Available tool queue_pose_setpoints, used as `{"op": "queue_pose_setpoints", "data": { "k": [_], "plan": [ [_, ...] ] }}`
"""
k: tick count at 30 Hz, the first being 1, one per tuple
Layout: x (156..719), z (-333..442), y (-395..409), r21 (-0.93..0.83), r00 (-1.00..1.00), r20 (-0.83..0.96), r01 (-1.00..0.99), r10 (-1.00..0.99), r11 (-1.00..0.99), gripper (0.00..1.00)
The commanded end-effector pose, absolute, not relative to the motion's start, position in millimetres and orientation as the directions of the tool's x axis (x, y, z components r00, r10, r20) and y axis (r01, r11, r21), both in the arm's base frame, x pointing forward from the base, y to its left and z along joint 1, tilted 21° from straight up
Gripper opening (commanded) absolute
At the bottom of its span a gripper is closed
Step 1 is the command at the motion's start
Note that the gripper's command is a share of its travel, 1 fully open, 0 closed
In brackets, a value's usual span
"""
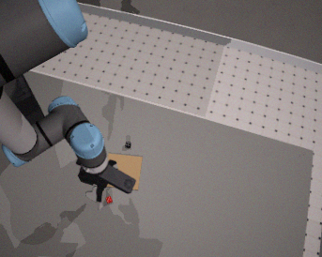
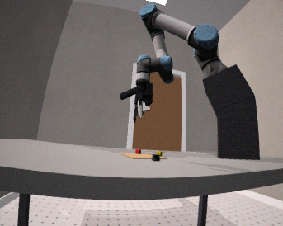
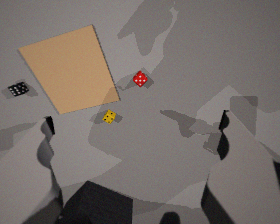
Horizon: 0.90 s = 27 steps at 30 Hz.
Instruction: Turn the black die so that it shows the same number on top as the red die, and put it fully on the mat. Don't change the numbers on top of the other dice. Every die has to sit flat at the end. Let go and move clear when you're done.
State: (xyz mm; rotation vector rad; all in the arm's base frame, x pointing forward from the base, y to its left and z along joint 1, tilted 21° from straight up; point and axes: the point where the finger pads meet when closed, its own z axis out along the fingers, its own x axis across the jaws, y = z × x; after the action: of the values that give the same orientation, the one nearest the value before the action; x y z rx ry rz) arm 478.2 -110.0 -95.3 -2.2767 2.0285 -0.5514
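The black die (image 3: 18, 89) sits flat on the grey table just left of the tan mat (image 3: 66, 68), off it; it also shows in the top view (image 1: 128, 143) and the exterior view (image 2: 155, 157). The red die (image 3: 140, 79) lies right of the mat, showing five dots on top; it also shows in the top view (image 1: 109, 200) and the exterior view (image 2: 138, 152). A yellow die (image 3: 109, 117) lies near the mat's near corner. My gripper (image 3: 135, 114) hangs high above the table, open and empty, in the exterior view (image 2: 140, 110) well above the dice.
The mat shows in the top view (image 1: 126, 170) partly hidden by the wrist. The arm's base block (image 2: 234, 115) stands at the right. Perforated floor tiles (image 1: 177, 70) lie beyond the table edge.
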Motion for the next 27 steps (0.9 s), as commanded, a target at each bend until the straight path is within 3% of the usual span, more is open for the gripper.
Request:
{"op": "queue_pose_setpoints", "data": {
  "k": [1,27],
  "plan": [
    [478,-95,-110,-0.271,0.077,0.229,-0.953,-0.970,-0.139,1.00],
    [486,-120,-115,-0.269,0.078,0.228,-0.953,-0.970,-0.140,1.00]
  ]
}}
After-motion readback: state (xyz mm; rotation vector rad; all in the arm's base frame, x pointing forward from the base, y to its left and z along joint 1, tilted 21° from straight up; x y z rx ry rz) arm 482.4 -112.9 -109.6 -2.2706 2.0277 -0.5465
